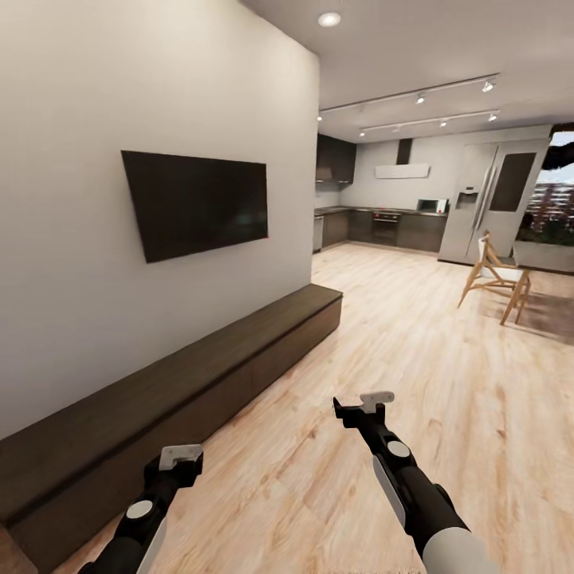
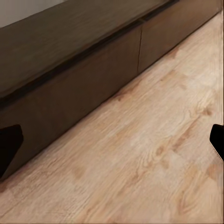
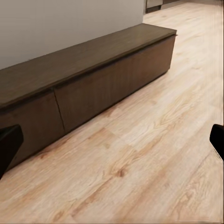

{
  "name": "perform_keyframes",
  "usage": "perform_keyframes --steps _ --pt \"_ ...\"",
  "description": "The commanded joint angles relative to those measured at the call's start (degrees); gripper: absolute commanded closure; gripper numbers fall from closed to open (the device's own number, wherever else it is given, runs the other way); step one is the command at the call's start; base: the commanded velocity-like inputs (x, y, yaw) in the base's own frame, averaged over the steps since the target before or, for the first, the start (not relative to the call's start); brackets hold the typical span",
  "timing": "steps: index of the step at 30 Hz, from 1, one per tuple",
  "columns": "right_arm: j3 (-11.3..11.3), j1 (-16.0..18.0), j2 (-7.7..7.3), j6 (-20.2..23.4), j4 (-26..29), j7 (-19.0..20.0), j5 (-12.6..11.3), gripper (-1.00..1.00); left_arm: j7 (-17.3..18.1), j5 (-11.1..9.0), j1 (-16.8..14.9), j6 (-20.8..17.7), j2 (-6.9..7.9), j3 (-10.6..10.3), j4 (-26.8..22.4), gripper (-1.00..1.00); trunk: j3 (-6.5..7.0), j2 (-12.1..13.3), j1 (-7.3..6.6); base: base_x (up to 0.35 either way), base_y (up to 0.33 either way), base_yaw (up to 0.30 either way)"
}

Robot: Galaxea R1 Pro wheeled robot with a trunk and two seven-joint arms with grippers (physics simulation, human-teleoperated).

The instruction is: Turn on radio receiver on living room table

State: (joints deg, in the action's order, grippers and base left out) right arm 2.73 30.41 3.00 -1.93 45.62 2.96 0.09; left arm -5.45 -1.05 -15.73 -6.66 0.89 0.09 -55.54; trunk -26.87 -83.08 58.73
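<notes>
Robot in transit: radio receiver and its table not in sight here, so turn the base away from the TV wall toward the living room first. Left claw (image 1: 180, 458) and right claw (image 1: 368, 402) both spread apart, empty, over wood floor (image 1: 446, 383). Low dark cabinet (image 1: 199, 363) drawers closed, contents hidden.

Your left arm sits low and drawn in, its left gripper (image 1: 180, 456) pointing forward. Your right arm reaches further ahead, with the right gripper (image 1: 368, 403) higher. In both wrist views the fingertips sit wide apart, holding nothing.
</notes>
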Motion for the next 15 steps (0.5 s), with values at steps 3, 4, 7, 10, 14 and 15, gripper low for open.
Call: perform_keyframes --steps 3,4,7,10,14,15 --pt "0.0 0.0 -0.01 0.0 0.0 0.0 0.0 -1.00 0.0 0.0 0.0 0.0 0.02 0.0 0.0 -1.00 0.00 0.0 0.00 0.000 0.000 -0.269" --pt "0.0 0.0 -0.01 0.0 0.0 0.0 0.0 -1.00 0.0 0.0 0.0 0.0 0.04 0.0 0.0 -1.00 0.00 0.0 0.00 0.000 0.000 -0.267" --pt "0.0 0.0 -0.01 0.0 0.0 0.0 0.0 -1.00 0.0 0.0 0.0 0.0 0.03 0.0 0.1 -1.00 0.00 0.0 0.00 0.000 0.000 -0.265" --pt "0.0 0.0 -0.01 0.0 0.0 0.0 0.0 -1.00 0.0 0.0 0.0 0.1 0.02 0.0 0.1 -1.00 0.00 0.0 0.00 0.000 0.000 -0.263" --pt "0.0 0.0 -0.01 0.0 0.0 0.0 0.0 -1.00 0.0 0.0 0.0 0.1 0.00 0.0 0.2 -1.00 0.00 0.0 0.00 0.000 0.000 -0.256" --pt "0.0 0.0 -0.01 0.1 0.0 0.0 0.0 -1.00 0.0 0.0 0.0 0.1 0.00 0.0 0.2 -1.00 0.00 0.0 0.00 0.000 0.000 -0.252"
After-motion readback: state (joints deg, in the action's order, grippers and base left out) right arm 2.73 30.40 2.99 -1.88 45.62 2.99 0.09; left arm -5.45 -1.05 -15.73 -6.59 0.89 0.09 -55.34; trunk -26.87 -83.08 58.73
